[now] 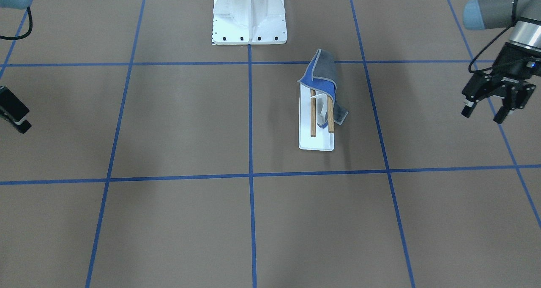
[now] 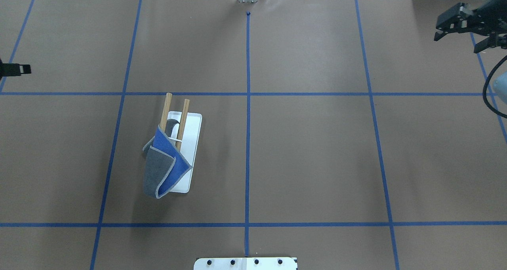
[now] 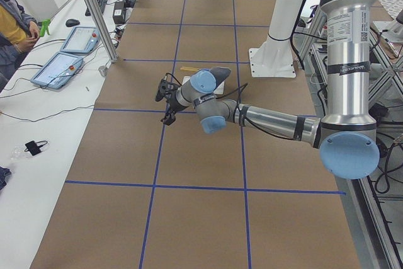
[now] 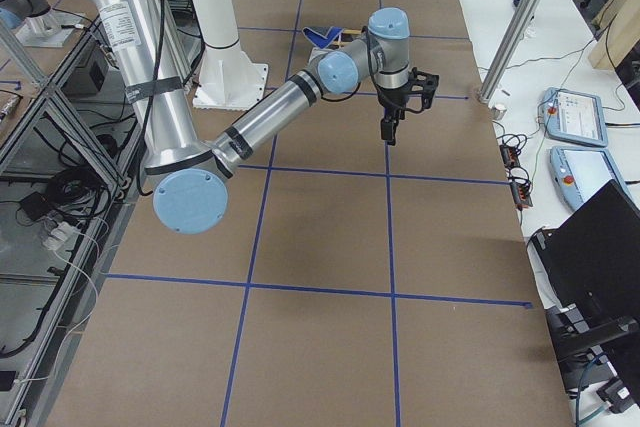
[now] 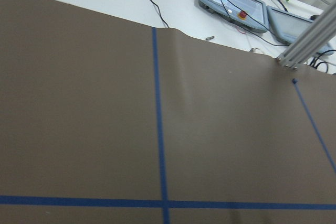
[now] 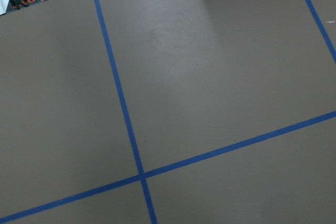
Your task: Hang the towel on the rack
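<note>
The grey-and-blue cloth towel (image 1: 323,74) lay draped over one end of the white-based wooden-rod rack (image 1: 316,144); left gripper (image 1: 482,116) and right gripper (image 2: 456,43) hung spread, empty, well apart.

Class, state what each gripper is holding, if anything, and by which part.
Nothing is held. The left gripper and right gripper are both open and empty, well apart from the towel, which hangs over the rack.

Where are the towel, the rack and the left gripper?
towel (image 1: 323,70), exterior front-facing view, on its grey face.
rack (image 1: 317,143), exterior front-facing view, on the bare end of its white base.
left gripper (image 1: 483,115), exterior front-facing view, midway between its open fingertips.
</note>
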You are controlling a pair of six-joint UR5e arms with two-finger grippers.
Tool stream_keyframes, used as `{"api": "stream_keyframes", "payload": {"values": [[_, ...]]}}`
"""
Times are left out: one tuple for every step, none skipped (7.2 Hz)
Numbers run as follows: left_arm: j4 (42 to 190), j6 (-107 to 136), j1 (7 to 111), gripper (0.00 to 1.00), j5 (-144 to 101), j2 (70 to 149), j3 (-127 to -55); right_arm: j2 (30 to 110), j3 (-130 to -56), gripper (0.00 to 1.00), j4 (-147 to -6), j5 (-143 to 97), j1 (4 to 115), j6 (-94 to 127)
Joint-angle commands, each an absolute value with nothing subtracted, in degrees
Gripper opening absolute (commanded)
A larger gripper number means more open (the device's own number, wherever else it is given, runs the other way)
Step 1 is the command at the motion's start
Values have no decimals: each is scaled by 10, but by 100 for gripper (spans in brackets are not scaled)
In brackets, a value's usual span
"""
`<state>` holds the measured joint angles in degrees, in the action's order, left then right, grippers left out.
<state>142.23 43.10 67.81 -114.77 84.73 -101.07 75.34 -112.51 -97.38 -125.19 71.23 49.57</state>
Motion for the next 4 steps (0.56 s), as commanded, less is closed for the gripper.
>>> {"api": "stream_keyframes", "payload": {"values": [[1327, 251, 788, 98, -1198, 853, -962, 796, -1076, 100, -974, -1313, 791, 307], [1265, 177, 831, 98, -1232, 856, -948, 809, -1047, 100, -973, -1330, 823, 226], [1186, 115, 858, 98, -1254, 860, -945, 819, -1011, 100, -973, -1350, 854, 139], [1104, 106, 871, 98, -1302, 864, -946, 829, -975, 100, -973, -1365, 873, 72]]}}
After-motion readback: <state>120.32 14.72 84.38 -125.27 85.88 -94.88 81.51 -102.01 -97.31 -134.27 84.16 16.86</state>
